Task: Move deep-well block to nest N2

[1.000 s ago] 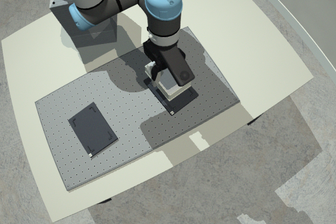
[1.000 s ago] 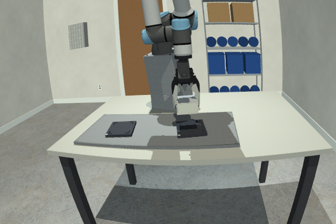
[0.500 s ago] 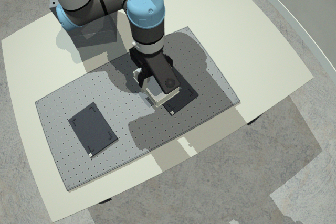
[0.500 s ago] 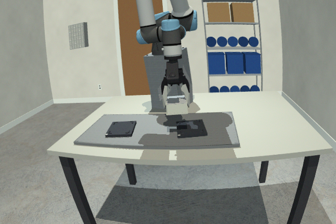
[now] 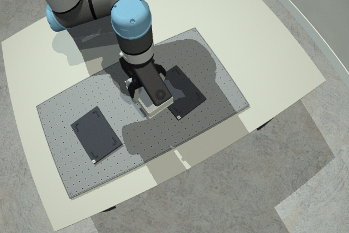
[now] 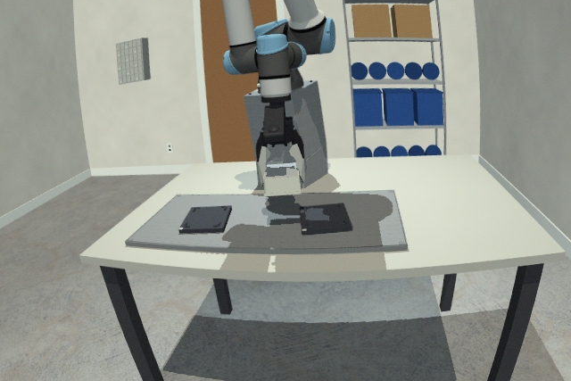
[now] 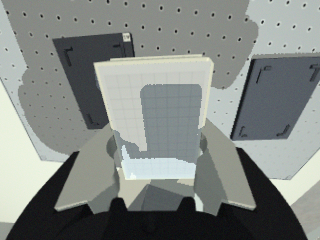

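Observation:
My gripper [image 5: 150, 99] is shut on the cream 96-well deep-well block [image 5: 156, 106] and holds it in the air above the perforated baseplate [image 5: 140, 112], between the two dark nests. Nest N1 [image 5: 186, 93] lies just right of the block and has nothing on it. Nest N2 [image 5: 96, 133] lies further left, also with nothing on it, with a small white A1 mark [image 5: 94, 161] at its near corner. In the exterior view the block [image 6: 281, 181] hangs level above the plate, left of N1 [image 6: 325, 219]. In the wrist view the block [image 7: 155, 115] sits between both jaws, with N2 [image 7: 280, 97] at the right.
The arm's grey pedestal [image 6: 294, 132] stands at the back of the table behind the baseplate. A shelf with boxes [image 6: 394, 77] stands against the far wall, off the table. The arm's shadow covers the plate's middle and N1.

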Tool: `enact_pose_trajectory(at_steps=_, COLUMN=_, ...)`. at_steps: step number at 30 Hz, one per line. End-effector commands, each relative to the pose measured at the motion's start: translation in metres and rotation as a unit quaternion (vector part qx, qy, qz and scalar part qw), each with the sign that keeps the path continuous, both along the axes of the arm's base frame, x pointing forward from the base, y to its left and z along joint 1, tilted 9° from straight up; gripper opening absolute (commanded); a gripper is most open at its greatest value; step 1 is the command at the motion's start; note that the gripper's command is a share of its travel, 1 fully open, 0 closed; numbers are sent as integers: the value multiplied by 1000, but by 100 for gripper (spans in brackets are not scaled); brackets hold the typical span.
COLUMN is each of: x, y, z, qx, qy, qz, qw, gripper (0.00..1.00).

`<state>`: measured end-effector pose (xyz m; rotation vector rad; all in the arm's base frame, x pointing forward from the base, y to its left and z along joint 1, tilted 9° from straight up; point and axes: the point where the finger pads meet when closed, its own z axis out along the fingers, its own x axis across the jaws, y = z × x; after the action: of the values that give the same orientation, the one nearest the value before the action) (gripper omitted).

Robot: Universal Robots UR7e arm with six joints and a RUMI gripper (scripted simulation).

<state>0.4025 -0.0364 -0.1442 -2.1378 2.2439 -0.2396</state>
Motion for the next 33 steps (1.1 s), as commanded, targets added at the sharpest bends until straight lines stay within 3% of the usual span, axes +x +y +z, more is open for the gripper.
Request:
enact_pose_trajectory(at_steps=1, x=-3, y=-18, z=1, qx=1, qy=-1, qz=1, qw=1000, gripper=0)
enact_pose_trajectory(at_steps=33, x=-20, y=-109, z=7, qx=0, qy=-1, qz=1, qw=1000, gripper=0)
